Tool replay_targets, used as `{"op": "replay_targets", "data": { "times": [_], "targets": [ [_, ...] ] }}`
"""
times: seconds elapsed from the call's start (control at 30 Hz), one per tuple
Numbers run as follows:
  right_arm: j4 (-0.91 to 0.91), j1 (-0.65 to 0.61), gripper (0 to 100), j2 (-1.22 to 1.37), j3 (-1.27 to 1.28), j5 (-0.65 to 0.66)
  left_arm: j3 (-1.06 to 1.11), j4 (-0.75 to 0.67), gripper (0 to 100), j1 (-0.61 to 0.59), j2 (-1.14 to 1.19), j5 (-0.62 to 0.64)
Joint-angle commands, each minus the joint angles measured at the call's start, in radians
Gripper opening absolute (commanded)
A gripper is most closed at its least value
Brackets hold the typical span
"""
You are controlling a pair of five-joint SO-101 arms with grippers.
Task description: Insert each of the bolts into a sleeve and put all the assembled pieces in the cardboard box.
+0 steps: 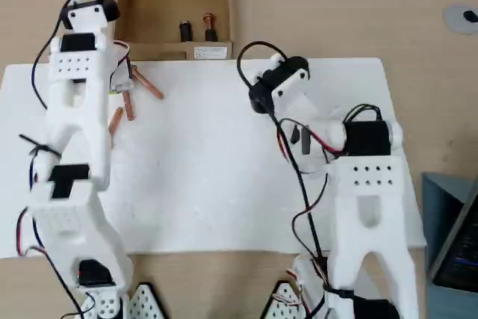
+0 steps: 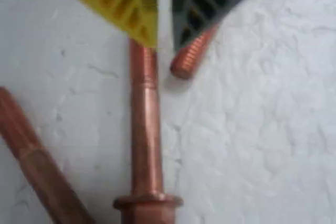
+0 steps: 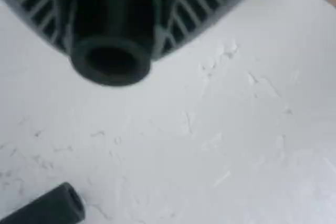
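High view: showing two assembled pieces (image 1: 197, 30) in the cardboard box (image 1: 127, 13) and loose bolts (image 1: 146, 83) near it. Left wrist view: adding the left gripper (image 2: 164, 43) above one bolt (image 2: 145, 129), jaws almost touching, gripping nothing. Right wrist view: revealing the right gripper (image 3: 113, 45) clamping a black sleeve (image 3: 111, 65).
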Motion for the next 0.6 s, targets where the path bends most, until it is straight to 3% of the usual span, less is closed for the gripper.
{"op": "replay_targets", "data": {
  "times": [0.0,0.2,0.33,0.57],
  "targets": [
    [-0.025,0.016,1.0,-0.038,0.008,0.011,-0.242,0.092,8,0.014,0.099,-0.003],
    [-0.043,0.015,1.0,-0.036,0.016,0.011,-0.520,0.203,9,0.012,0.302,-0.005],
    [-0.052,0.015,1.0,-0.036,0.018,0.011,-0.649,0.230,15,0.009,0.412,-0.005],
    [-0.052,0.015,1.0,-0.036,0.019,0.011,-0.727,0.226,15,0.005,0.532,-0.005]
  ]
}}
